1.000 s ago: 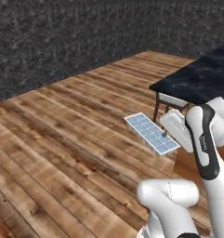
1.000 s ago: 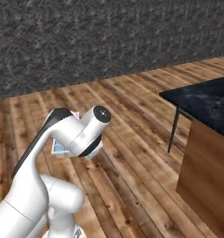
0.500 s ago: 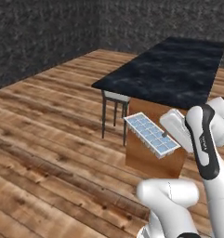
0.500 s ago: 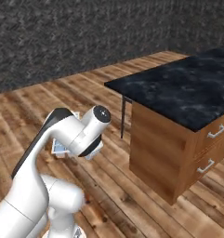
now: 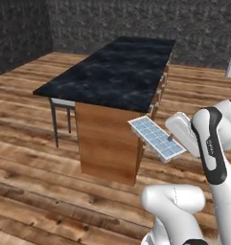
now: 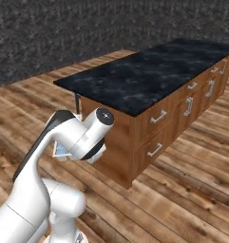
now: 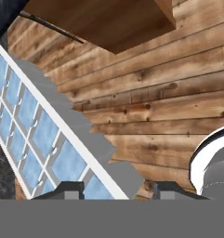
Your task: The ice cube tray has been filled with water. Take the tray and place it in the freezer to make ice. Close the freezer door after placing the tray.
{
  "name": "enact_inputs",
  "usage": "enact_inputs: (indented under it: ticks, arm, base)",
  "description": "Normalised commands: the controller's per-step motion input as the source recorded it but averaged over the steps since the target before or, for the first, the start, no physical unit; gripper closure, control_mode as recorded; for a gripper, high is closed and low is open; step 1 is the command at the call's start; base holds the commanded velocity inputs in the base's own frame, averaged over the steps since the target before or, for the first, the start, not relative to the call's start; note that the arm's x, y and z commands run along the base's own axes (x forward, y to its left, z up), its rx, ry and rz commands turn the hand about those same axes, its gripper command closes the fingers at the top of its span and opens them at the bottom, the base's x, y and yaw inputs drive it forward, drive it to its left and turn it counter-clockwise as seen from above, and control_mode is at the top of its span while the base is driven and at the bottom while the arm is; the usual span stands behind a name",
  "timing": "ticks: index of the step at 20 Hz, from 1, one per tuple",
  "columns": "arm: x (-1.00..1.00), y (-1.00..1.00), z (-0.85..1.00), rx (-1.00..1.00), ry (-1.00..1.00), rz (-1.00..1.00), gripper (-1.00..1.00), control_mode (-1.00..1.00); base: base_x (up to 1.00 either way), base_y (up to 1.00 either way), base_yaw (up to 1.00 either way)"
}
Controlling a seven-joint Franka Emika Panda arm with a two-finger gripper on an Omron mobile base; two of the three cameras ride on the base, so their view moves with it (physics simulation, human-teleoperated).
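Left base view showed the ice cube tray (image 5: 156, 139) whole — flat white grid, pale-blue water (image 5: 153, 137) in its cells — carried in the air off the near corner of the black marbled tabletop (image 5: 114, 72). Right base view hid most of it behind the bent white arm. Hand view: fingers (image 7: 67, 189) pinched the tray's end over plank floor (image 7: 169, 107).

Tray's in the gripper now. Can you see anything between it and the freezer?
The ice cube tray sits held in the gripper, carried above the wooden floor. A dark-topped kitchen island stands directly ahead of it. The freezer's location can't be told from these views, so I cannot judge that path.
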Motion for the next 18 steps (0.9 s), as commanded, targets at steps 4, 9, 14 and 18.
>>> enact_inputs:
  ticks: [4,9,14,18]
  arm:
    - [0.00,0.00,0.00,0.00,0.00,0.00,1.00,1.00]
    - [0.00,0.00,0.00,0.00,0.00,0.00,1.00,1.00]
    - [0.00,0.00,0.00,0.00,0.00,0.00,1.00,1.00]
    - [0.00,0.00,0.00,0.00,0.00,0.00,1.00,1.00]
  base:
    - [-0.01,-0.81,-0.34]
    - [0.08,-0.59,-0.30]
    - [0.67,-0.41,-0.15]
    - [0.97,-0.40,-0.13]
